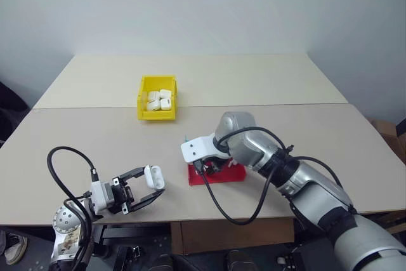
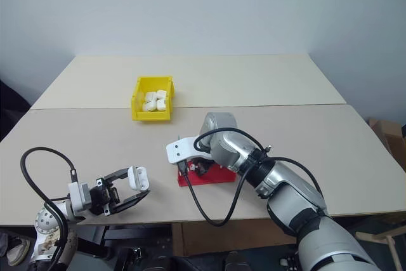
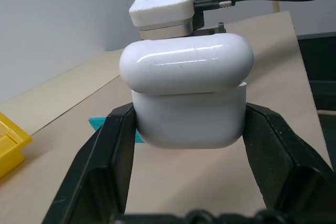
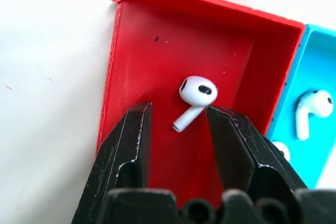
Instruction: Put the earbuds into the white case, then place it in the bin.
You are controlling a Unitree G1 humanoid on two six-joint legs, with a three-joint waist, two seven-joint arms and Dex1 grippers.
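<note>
My left gripper [image 1: 151, 190] is shut on the white case [image 3: 186, 98] and holds it up off the table at the near left. The case's lid is swung open. My right gripper [image 4: 178, 111] points down into the red half of the flat tray [image 1: 219, 176], open. One earbud [image 4: 197, 94] lies on the red floor, its stem between the two fingertips and untouched. Another earbud [image 4: 311, 109] lies in the blue half [image 4: 315, 66] beside it. The yellow bin [image 1: 157, 116] stands beyond the tray, toward the table's middle.
Several white cases [image 1: 160, 99] lie inside the bin. A black cable [image 1: 222, 211] loops off my right wrist over the table's front edge. Another cable [image 1: 57, 169] arcs up from my left wrist. A seam [image 1: 285, 104] joins two tabletops under the bin.
</note>
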